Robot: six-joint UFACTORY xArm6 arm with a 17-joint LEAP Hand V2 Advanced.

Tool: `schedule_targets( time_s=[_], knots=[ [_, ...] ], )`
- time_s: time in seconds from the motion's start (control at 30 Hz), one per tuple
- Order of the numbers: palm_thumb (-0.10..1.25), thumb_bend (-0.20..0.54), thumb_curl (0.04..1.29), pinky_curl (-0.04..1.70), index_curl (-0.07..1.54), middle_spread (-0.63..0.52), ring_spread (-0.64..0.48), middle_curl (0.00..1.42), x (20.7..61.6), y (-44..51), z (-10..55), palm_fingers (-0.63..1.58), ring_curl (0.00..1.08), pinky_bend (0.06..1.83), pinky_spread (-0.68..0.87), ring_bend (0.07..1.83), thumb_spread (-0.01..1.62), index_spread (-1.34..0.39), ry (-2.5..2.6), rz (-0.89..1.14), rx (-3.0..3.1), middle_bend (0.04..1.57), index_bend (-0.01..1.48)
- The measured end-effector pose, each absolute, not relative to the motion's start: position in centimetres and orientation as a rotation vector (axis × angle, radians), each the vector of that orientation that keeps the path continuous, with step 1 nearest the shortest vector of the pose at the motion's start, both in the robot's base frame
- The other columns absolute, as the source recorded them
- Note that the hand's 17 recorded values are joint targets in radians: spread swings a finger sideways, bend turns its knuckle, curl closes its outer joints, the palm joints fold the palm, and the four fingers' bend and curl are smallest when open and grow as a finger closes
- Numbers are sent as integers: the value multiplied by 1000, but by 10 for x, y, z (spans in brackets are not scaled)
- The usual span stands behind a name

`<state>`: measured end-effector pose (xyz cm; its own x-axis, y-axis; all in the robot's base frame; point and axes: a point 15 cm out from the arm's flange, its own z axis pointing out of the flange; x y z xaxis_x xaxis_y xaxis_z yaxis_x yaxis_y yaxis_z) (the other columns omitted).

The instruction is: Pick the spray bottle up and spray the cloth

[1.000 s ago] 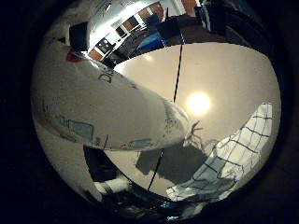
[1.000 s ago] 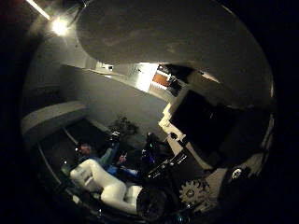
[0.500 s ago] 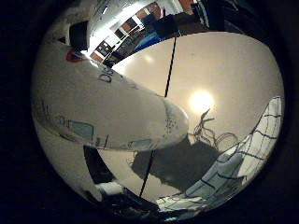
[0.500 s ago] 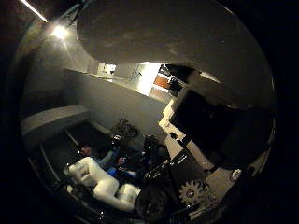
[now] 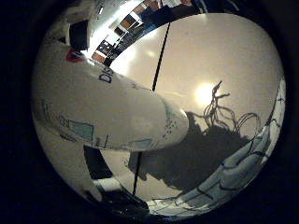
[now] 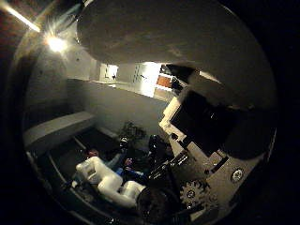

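The white spray bottle (image 5: 107, 107) with blue and red label marks fills much of the little finger side view, close against my palm and held above the table. Its shaded body (image 6: 178, 42) also spans the thumb side view. My right hand (image 6: 206, 140) shows as black and white geared fingers curled against the bottle. The white cloth (image 5: 243, 172) with a dark grid pattern lies crumpled on the beige table (image 5: 210, 51), off to one side of the bottle. Between bottle and cloth falls the dark shadow (image 5: 196, 149) of hand and bottle.
A black seam line (image 5: 161, 51) runs across the table under the bottle. A bright lamp glare (image 5: 205, 93) reflects off the tabletop. Beyond the table are a grey partition wall (image 6: 117, 103), a ceiling lamp (image 6: 56, 43) and lit shelves.
The hand has shifted with the bottle over the table. The cloth now sits closer to the view's edge and the shadow on the table looks larger.
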<state>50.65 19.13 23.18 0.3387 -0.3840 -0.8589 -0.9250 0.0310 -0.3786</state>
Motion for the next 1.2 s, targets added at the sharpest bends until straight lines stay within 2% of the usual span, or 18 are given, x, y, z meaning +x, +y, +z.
schedule_targets(
  time_s=[0.2,0.37,0.5,0.6,0.67,0.73,0.97,1.2],
  knots=[
    [899,-30,679,967,687,-102,-176,620,507,182,230,1140,564,1034,-272,1340,955,-196,1222,646,-1539,1286,1027],
    [826,-31,621,884,625,-131,-199,569,501,186,235,798,533,1097,-352,1274,923,-256,1186,658,-1557,1064,563],
    [802,-29,569,836,582,-150,-219,528,500,186,239,560,531,1086,-401,1305,987,-331,1170,647,-1569,859,340],
    [764,-31,518,813,558,-142,-212,487,497,186,236,346,504,1030,-359,1220,1028,-378,1168,650,-1588,691,300],
    [746,-31,494,783,547,-123,-186,462,495,181,234,182,462,902,-264,1109,1034,-391,1168,644,-1611,628,332],
    [732,-28,468,749,524,-97,-157,438,494,175,235,149,432,813,-127,1044,1035,-395,1170,635,-1626,574,331],
    [712,-25,424,609,461,-48,-80,392,488,152,238,158,357,616,226,864,1036,-357,1178,636,-1632,466,275],
    [706,-24,403,513,429,-36,-73,376,480,122,245,243,325,532,319,776,1039,-328,1216,587,-1617,395,199]
  ],
)
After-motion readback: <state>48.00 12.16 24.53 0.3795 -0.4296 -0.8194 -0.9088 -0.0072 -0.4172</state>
